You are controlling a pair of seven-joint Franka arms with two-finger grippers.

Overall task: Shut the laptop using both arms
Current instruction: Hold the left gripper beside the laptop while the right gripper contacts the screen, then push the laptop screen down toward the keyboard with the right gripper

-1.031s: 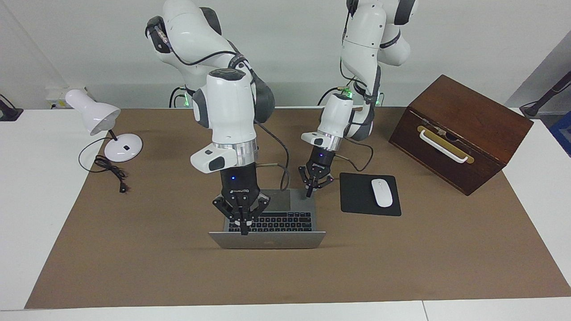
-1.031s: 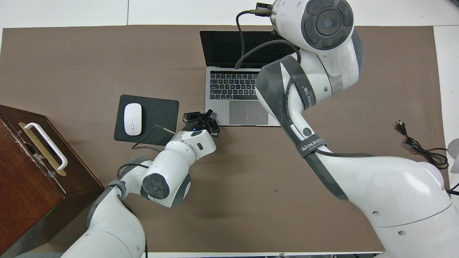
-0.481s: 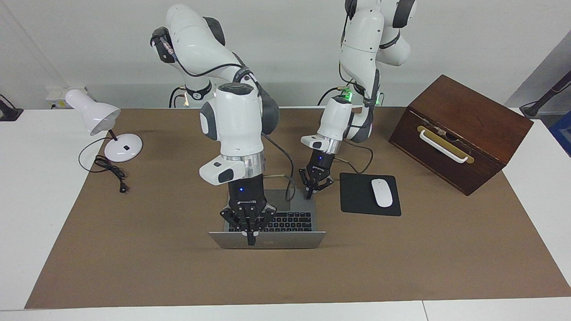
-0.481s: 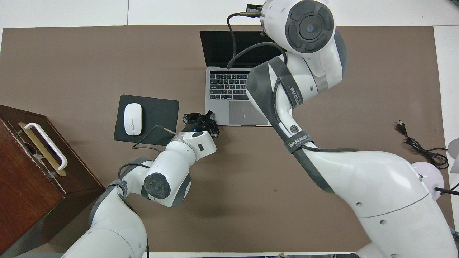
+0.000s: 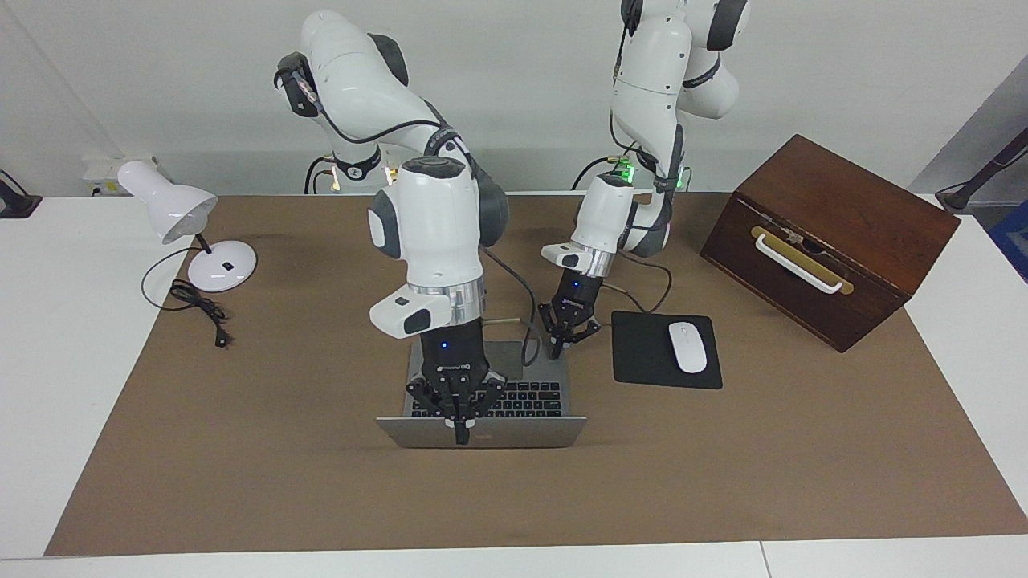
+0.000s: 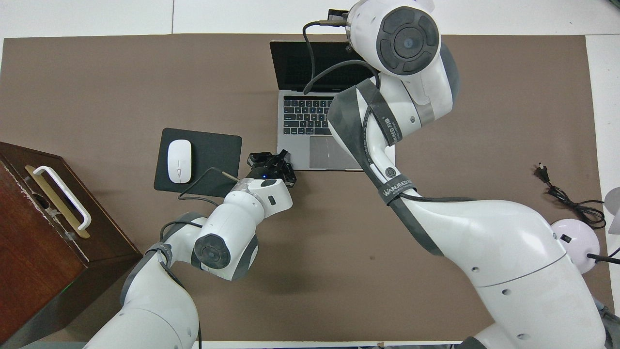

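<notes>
The silver-grey laptop stands open on the brown mat, its lid's back turned away from the robots. Its dark screen and black keyboard show from above. My right gripper is shut, pointing down at a slant, with its tips at the lid's upper edge and overlapping the lid's outer face. I cannot tell whether it touches. From above, its own wrist hides it. My left gripper is shut with nothing in it. It points down at the base's corner nearest the robots, toward the left arm's end.
A black mouse pad with a white mouse lies beside the laptop toward the left arm's end. A brown wooden box with a white handle stands past it. A white desk lamp and its cord sit at the right arm's end.
My right gripper has come lower and slid along the lid's top edge toward the left arm's end. The left gripper and the lid have hardly moved.
</notes>
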